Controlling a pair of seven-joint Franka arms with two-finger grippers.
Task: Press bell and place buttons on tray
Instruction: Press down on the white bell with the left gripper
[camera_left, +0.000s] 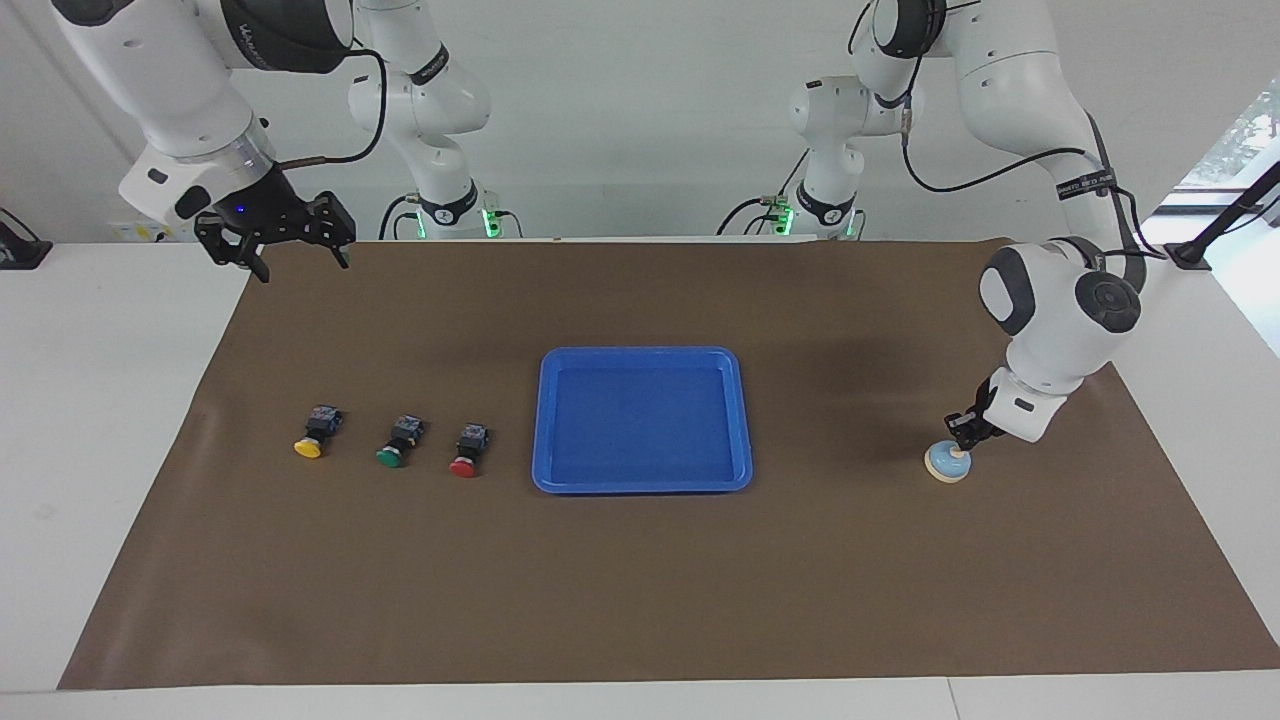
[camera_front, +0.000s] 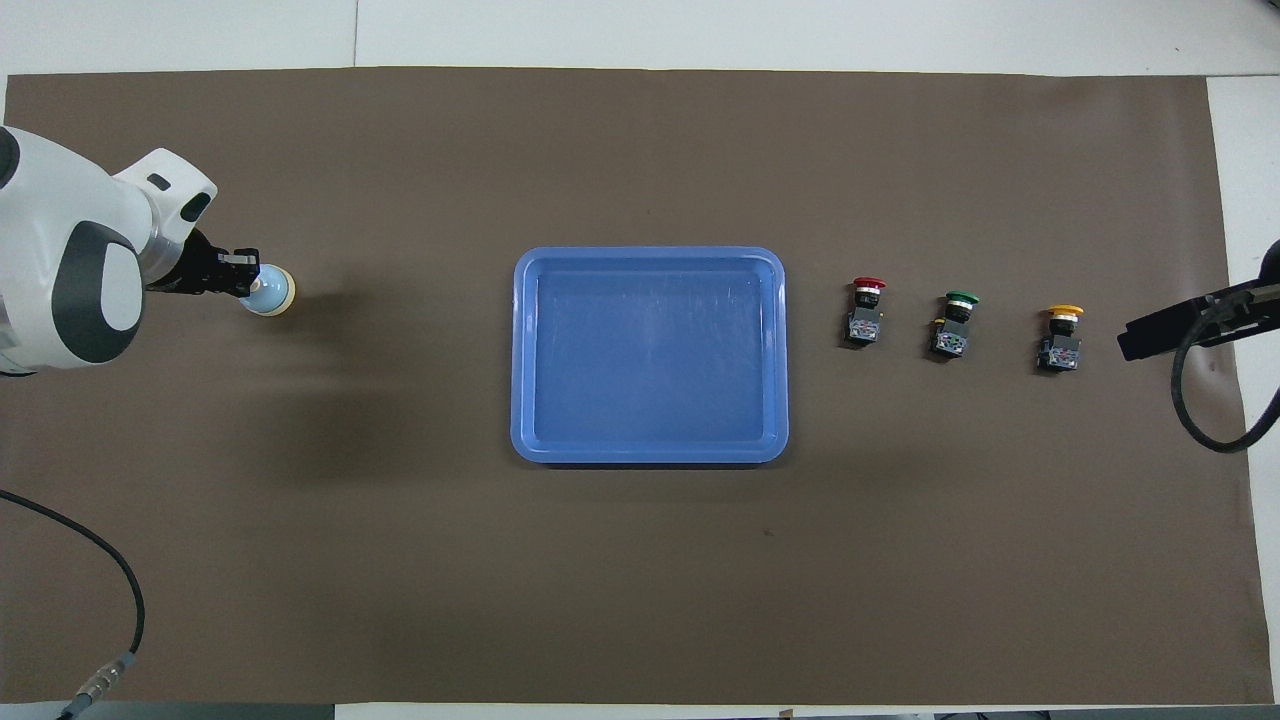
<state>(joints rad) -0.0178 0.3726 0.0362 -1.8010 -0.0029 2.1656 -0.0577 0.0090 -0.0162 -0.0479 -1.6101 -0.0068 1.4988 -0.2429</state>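
The light-blue bell (camera_left: 946, 466) sits on the brown mat toward the left arm's end of the table; it also shows in the overhead view (camera_front: 277, 293). My left gripper (camera_left: 962, 441) is shut, its tips down on the bell's cream knob. The blue tray (camera_left: 640, 352) lies empty in the middle of the mat. Three buttons lie in a row beside it toward the right arm's end: red (camera_left: 464, 465), green (camera_left: 391, 456), yellow (camera_left: 309, 446). My right gripper (camera_left: 285, 258) is open and empty, raised over the right arm's end of the mat, and waits.
The brown mat (camera_left: 640, 600) covers most of the white table. A black cable (camera_front: 1205, 420) hangs from the right arm over the mat's end near the yellow button (camera_front: 1064, 312).
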